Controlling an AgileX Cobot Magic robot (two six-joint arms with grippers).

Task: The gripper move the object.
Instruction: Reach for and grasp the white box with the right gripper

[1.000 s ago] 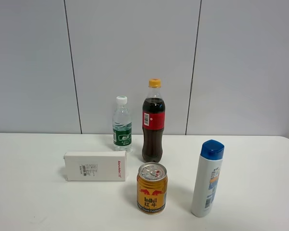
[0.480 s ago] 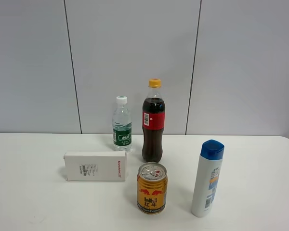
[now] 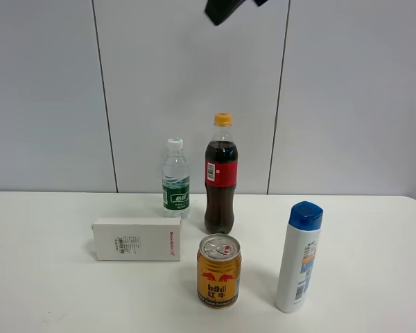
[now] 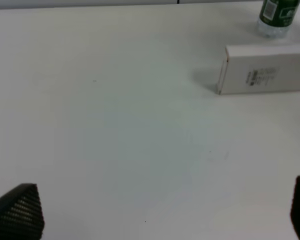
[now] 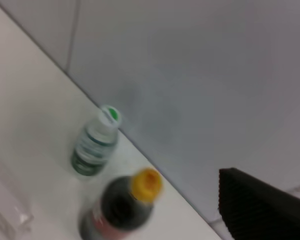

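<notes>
The object, a flat white box [image 3: 137, 239] with red lettering at its right end, lies on the white table [image 3: 55, 291], left of centre. In the left wrist view the box [image 4: 265, 70] lies well ahead of my left gripper [image 4: 160, 210], whose two dark fingertips stand wide apart and empty above bare table. The left gripper is out of the exterior view. A dark angular part of my right gripper [image 3: 223, 10] shows at the top edge of the exterior view, high above the bottles. The right wrist view shows only one black finger [image 5: 260, 215].
A small water bottle [image 3: 175, 180] and a cola bottle [image 3: 221, 177] stand behind the box, and both show blurred from above in the right wrist view [image 5: 92, 145] [image 5: 122, 210]. A Red Bull can [image 3: 219, 272] and a white blue-capped bottle [image 3: 298, 258] stand front right.
A dark part of the right gripper has come into the top of the exterior view. The box, bottles and can have not moved.
</notes>
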